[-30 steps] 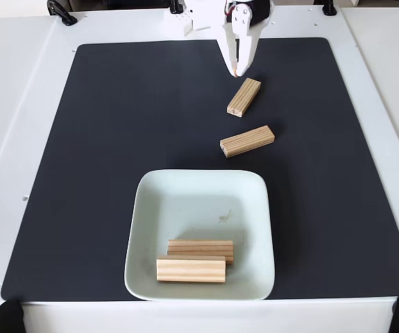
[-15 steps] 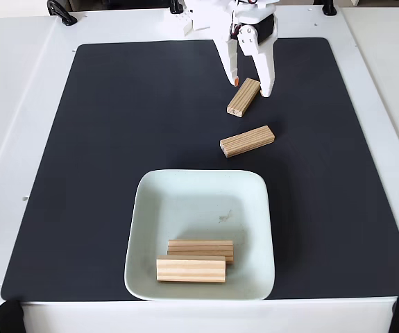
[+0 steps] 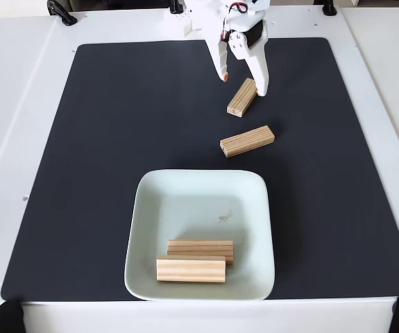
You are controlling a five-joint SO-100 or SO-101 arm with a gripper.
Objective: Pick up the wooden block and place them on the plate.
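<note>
Black mat [image 3: 116,173] (white table [image 3: 19,104] beneath)

Arm [image 3: 223,17] cut off at top edge

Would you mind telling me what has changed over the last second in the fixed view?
The end effector opened from shut and came down toward the upper wooden block, its fingers now straddling the block's far end without gripping it. That block, the second block on the mat, the two blocks in the plate and the plate stayed put.
</note>
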